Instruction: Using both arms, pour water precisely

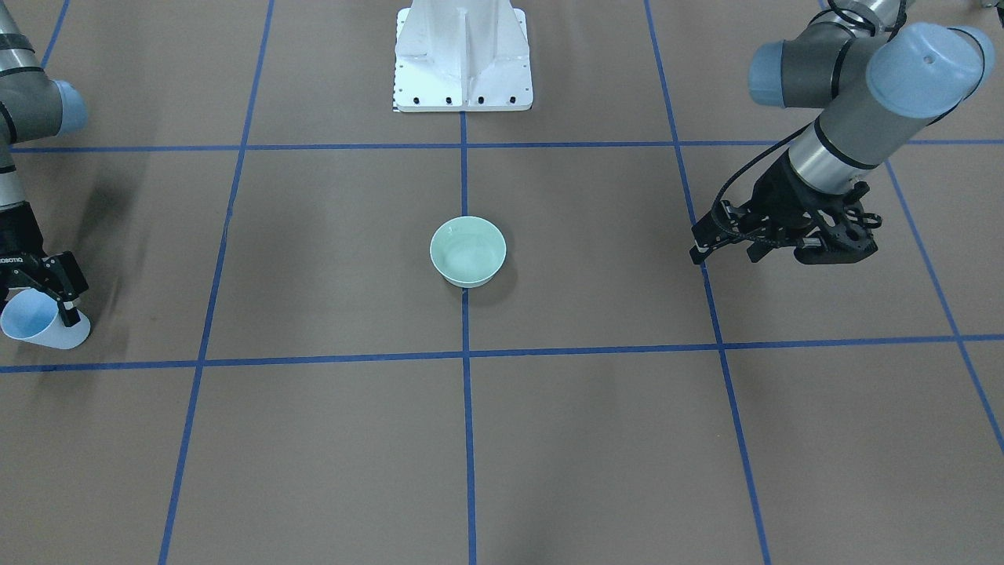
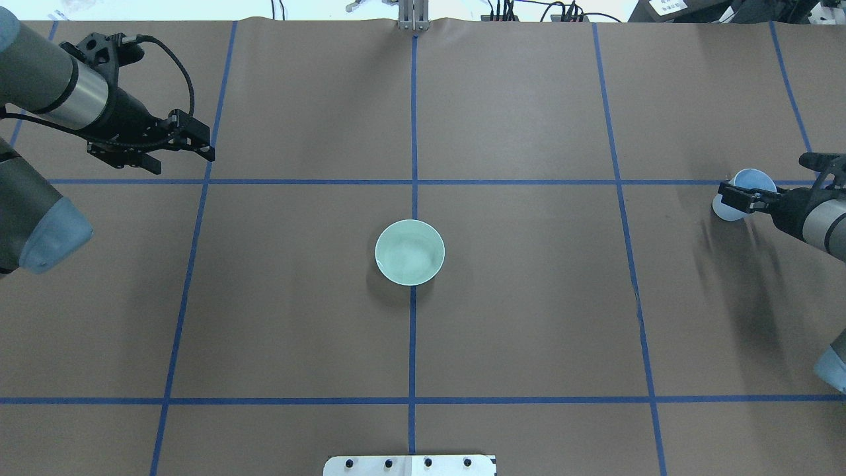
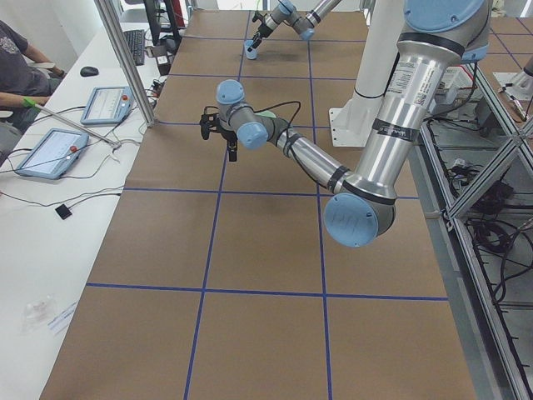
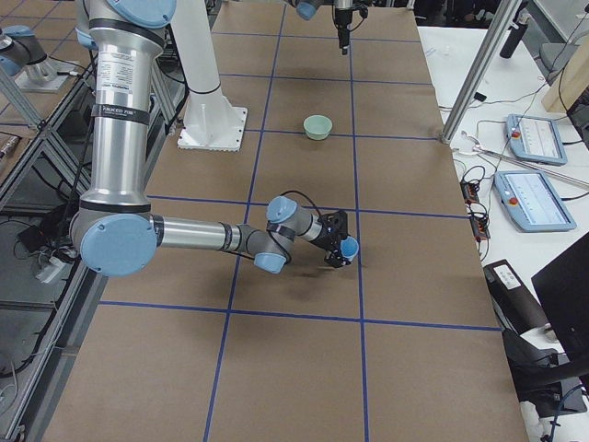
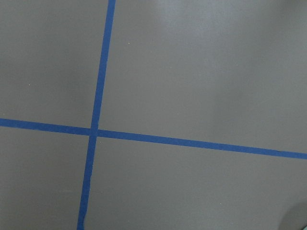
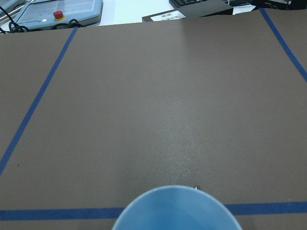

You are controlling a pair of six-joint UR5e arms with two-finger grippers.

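A pale green bowl [image 1: 467, 251] stands at the table's centre on the blue tape line [image 2: 410, 252]; its inside shows a faint pale sheen, and I cannot make out water for sure. My right gripper [image 2: 739, 198] is open at a pale blue cup [image 2: 745, 190] near the table's right edge, roughly upright and low over the table [image 1: 35, 322]. The cup's rim fills the bottom of the right wrist view [image 6: 176, 211]; no water shows in it. My left gripper [image 2: 210, 149] hangs open and empty over the far left of the table [image 1: 695, 245], well away from the bowl.
The white bolted pedestal [image 1: 463, 59] stands at the robot's side of the table. Blue tape lines [image 5: 96, 129] divide the brown surface into squares. Operators' tablets [image 4: 534, 138] lie past the far edge. A person [image 3: 21, 75] sits there.
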